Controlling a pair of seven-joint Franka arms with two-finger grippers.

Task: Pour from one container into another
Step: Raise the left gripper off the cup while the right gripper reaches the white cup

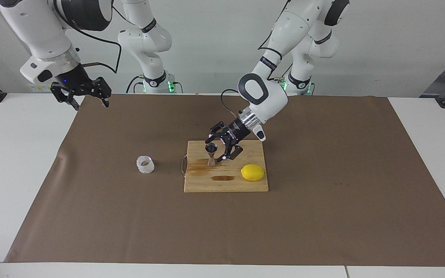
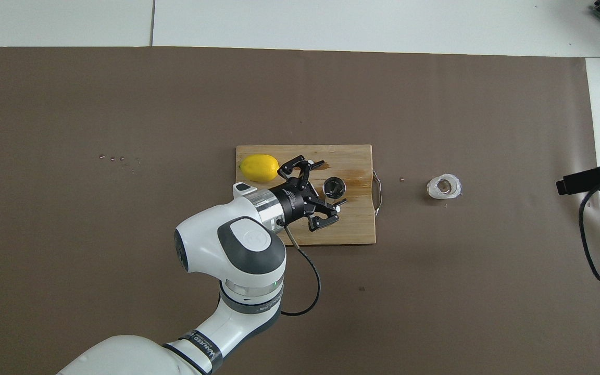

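While the right tool [image 1: 80, 96] waits spread over the counter's edge, left tool [image 1: 222, 148] wide open beside upright jigger [image 1: 211, 154], glass cup [image 1: 145, 164] well apart.

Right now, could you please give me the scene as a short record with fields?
jigger: upright on the board
glass cup: on the brown mat, off the board toward the right arm's end
lemon: on the board, toward the left arm's end
left gripper: open, beside the jigger, over the board
right gripper: waiting over the mat's edge
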